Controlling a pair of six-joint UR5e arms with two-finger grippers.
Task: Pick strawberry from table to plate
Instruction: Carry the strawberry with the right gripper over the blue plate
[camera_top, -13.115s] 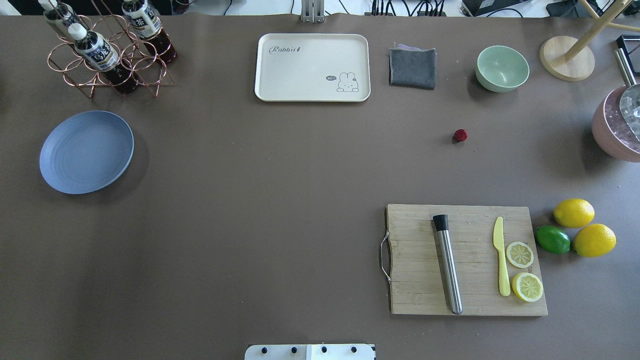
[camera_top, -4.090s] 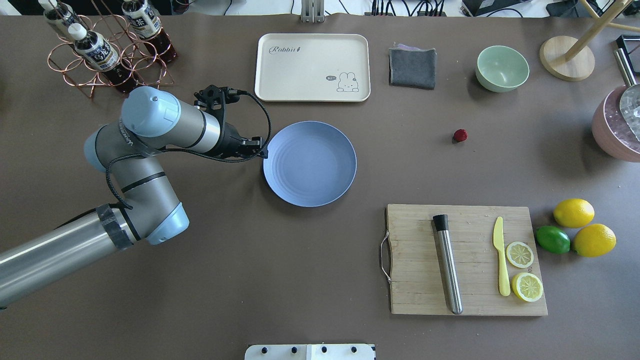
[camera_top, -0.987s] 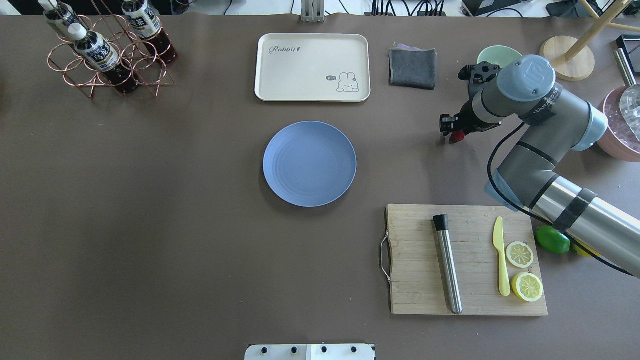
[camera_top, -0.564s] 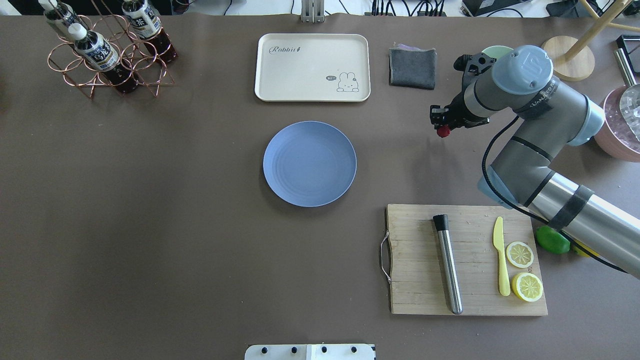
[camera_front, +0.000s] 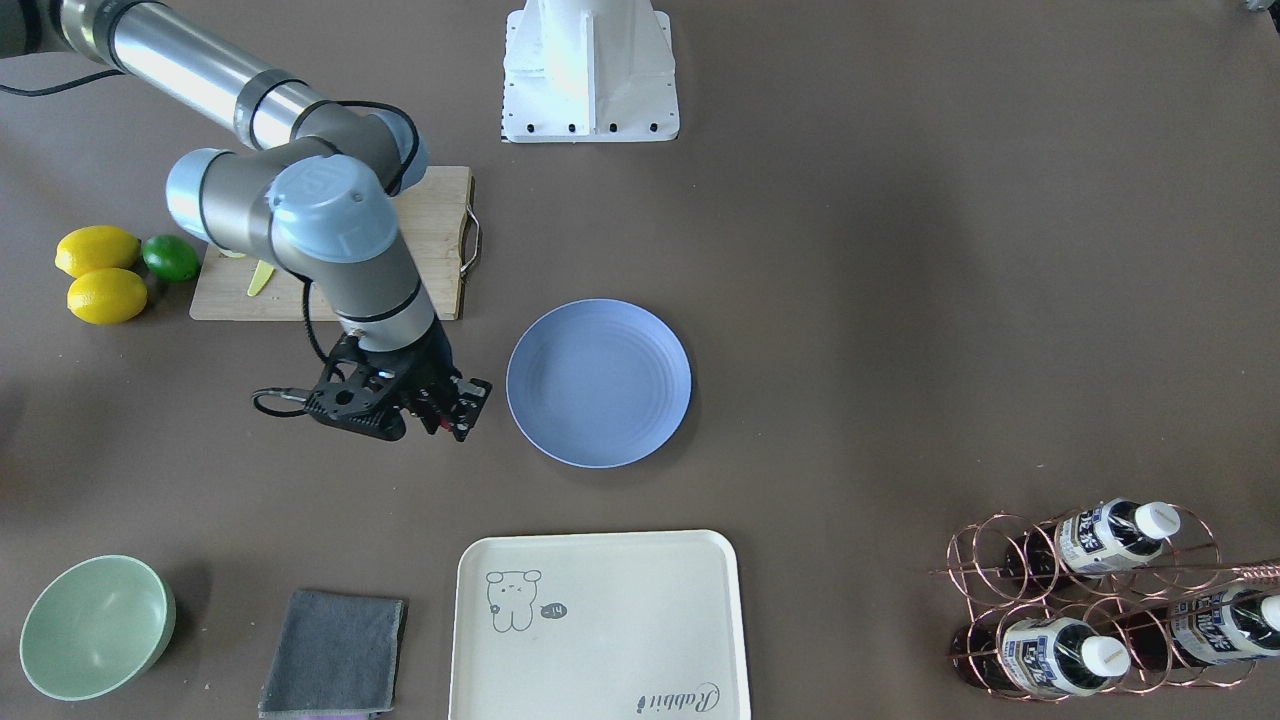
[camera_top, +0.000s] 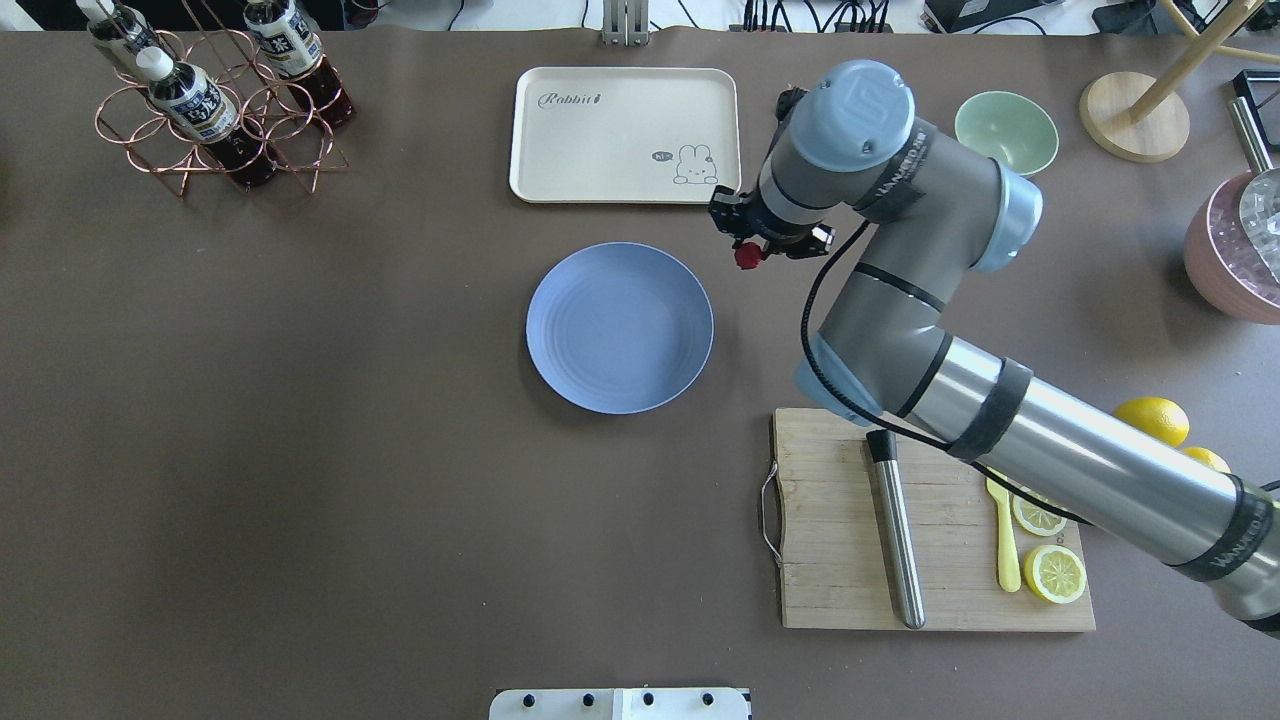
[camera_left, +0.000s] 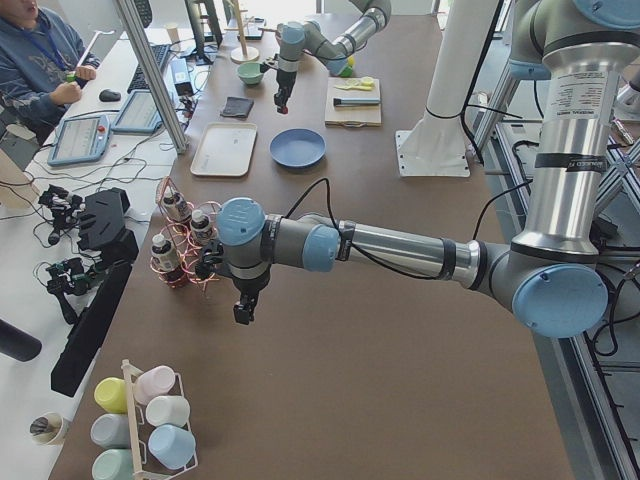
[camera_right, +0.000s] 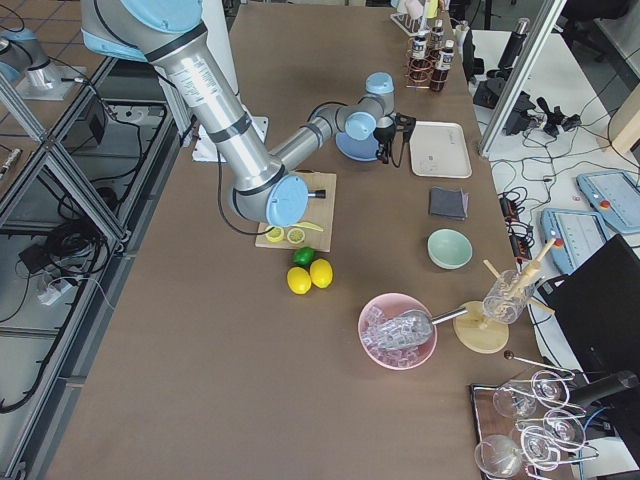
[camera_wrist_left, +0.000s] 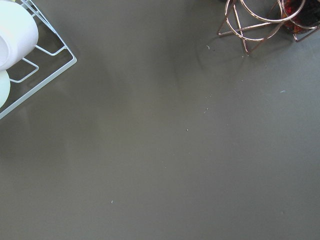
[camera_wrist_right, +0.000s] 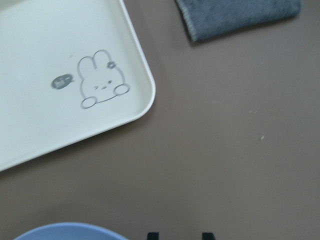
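Note:
My right gripper (camera_top: 747, 250) is shut on the small dark-red strawberry (camera_top: 746, 257) and holds it above the table (camera_top: 400, 500), just off the far right rim of the round blue plate (camera_top: 620, 327). In the front-facing view this gripper (camera_front: 445, 412) hangs left of the plate (camera_front: 598, 382), a bit of red showing between its fingers. The right wrist view shows two dark fingertips (camera_wrist_right: 152, 235) at the bottom edge and the plate's rim (camera_wrist_right: 70, 231); the berry is hidden there. My left gripper (camera_left: 241, 312) shows only in the exterior left view, low over bare table near the bottle rack; I cannot tell its state.
A cream tray (camera_top: 625, 135) lies behind the plate, with a grey cloth (camera_front: 335, 650) and green bowl (camera_top: 1005, 130) to its right. A cutting board (camera_top: 850, 560) with muddler, knife and lemon slices sits front right. A copper bottle rack (camera_top: 210, 100) stands far left.
My right gripper has lifted the strawberry off the table and carried it left to the plate's edge. Earlier the left arm brought the plate to the middle and withdrew.

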